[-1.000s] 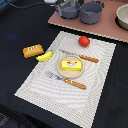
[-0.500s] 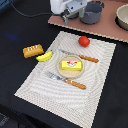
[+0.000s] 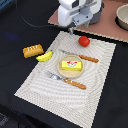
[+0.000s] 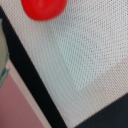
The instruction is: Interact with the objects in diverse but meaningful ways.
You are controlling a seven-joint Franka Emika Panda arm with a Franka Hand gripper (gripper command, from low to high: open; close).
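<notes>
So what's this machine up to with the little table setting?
It's a robot arm whose gripper hangs above the far edge of a striped placemat, close to a red toy tomato, and touches nothing. The gripper is open. On the mat, a yellow block sits on a small plate between a knife and a fork. A banana and bread loaf lie alongside.

placemat (image 3: 100, 75): looking like woven cloth, matt, finely ribbed | tomato (image 3: 84, 41): appearing smooth, slightly glossy | fork (image 3: 67, 80), knife (image 3: 82, 56): showing wood-like handles | worktop (image 3: 15, 30): looking dark, matt
</notes>
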